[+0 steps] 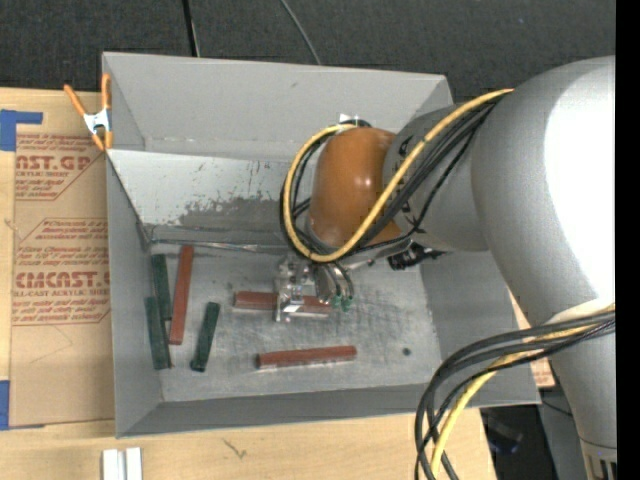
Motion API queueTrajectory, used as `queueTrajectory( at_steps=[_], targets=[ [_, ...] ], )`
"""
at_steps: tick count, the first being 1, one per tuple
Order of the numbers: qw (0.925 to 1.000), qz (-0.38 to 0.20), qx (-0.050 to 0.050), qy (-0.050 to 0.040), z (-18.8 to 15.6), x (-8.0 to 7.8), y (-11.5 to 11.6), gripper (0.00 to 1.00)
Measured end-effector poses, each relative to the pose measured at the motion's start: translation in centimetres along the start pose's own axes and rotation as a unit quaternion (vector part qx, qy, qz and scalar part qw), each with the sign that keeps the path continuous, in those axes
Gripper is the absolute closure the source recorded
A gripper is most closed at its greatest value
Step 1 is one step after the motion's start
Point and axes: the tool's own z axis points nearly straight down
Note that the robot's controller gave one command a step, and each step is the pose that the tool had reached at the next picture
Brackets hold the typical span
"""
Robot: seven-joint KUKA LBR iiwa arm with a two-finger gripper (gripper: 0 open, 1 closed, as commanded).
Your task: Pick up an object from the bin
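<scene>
My gripper (291,306) is down at the middle of the bin floor, its metal fingers set on a short red-brown bar (256,300) that lies flat and pokes out to the left of them. The bar's right end (318,309) shows just past the fingers. A longer red-brown bar (305,357) lies parallel to it a little nearer the front wall, apart from the gripper.
At the left of the bin lie an upright red-brown bar (181,294) and three dark green bars (159,286) (157,334) (205,336). The arm with its orange cover and yellow cables hangs over the bin's right half.
</scene>
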Motion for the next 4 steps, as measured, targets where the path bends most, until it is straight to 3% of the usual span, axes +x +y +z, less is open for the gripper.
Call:
queueTrajectory(
  at_steps=[1, 2, 3, 4],
  targets=[
    [0.9999, 0.011, 0.001, -0.0014, -10.4, 0.5, 0.0, 1.0],
    [0.9999, 0.012, 0.001, -0.0013, -10.4, 0.5, 0.0, 1.0],
    [1.0, 0.009, 0.001, -0.0019, -7.2, -0.1, 1.1, 1.0],
    [0.9999, 0.013, 0.001, 0.0013, -7.3, 0.1, 0.8, 1.0]
  ],
)
